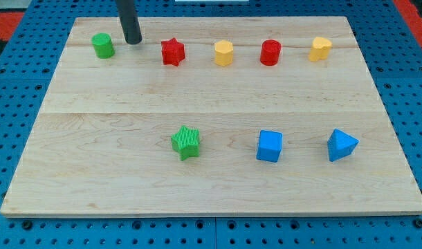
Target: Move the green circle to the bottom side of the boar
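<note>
The green circle (pixel 103 45) is a short green cylinder near the view's top left corner of the wooden board (pixel 211 187). My tip (pixel 133 41) is the lower end of the dark rod that comes down from the view's top. It stands just to the right of the green circle, a small gap apart, not touching it. The red star (pixel 172 52) lies to the right of my tip.
In the top row, right of the red star, stand a yellow hexagon (pixel 224 52), a red cylinder (pixel 270 52) and a yellow heart-like block (pixel 320 48). Lower down lie a green star (pixel 186 142), a blue cube (pixel 270 146) and a blue triangular block (pixel 342 144).
</note>
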### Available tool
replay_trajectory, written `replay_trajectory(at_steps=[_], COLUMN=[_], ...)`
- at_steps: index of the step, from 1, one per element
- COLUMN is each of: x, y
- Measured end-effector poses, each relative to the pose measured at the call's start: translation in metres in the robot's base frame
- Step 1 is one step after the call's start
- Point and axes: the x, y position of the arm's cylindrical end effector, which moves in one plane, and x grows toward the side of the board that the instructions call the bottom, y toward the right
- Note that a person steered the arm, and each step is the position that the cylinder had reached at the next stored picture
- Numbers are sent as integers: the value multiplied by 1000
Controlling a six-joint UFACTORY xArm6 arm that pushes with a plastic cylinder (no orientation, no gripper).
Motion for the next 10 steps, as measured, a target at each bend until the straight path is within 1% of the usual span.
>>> replay_trajectory(at_steps=[1, 2, 3, 5, 6, 10], x=[-11, -4, 21, 49, 70, 162], y=[-34, -49, -49, -76, -79, -64])
